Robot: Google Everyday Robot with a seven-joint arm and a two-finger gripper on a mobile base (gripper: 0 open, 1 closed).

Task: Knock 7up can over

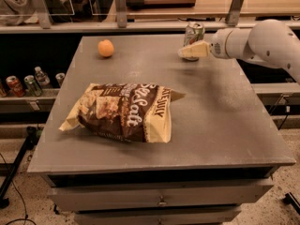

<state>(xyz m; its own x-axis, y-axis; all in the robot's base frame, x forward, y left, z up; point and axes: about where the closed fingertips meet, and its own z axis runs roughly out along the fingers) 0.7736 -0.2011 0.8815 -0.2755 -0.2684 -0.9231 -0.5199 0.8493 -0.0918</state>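
Observation:
The 7up can (193,33) stands at the far edge of the grey table (225,121), right of centre. It stands upright. My gripper (186,52) reaches in from the right on a white arm. Its cream fingers sit right in front of the can's lower part and hide the can's base. It holds nothing that I can see.
A large brown and cream chip bag (124,111) lies on the table's near left half. An orange (106,48) sits at the far left. Cans and small bottles (26,83) stand on a low shelf to the left. A railing runs behind the table.

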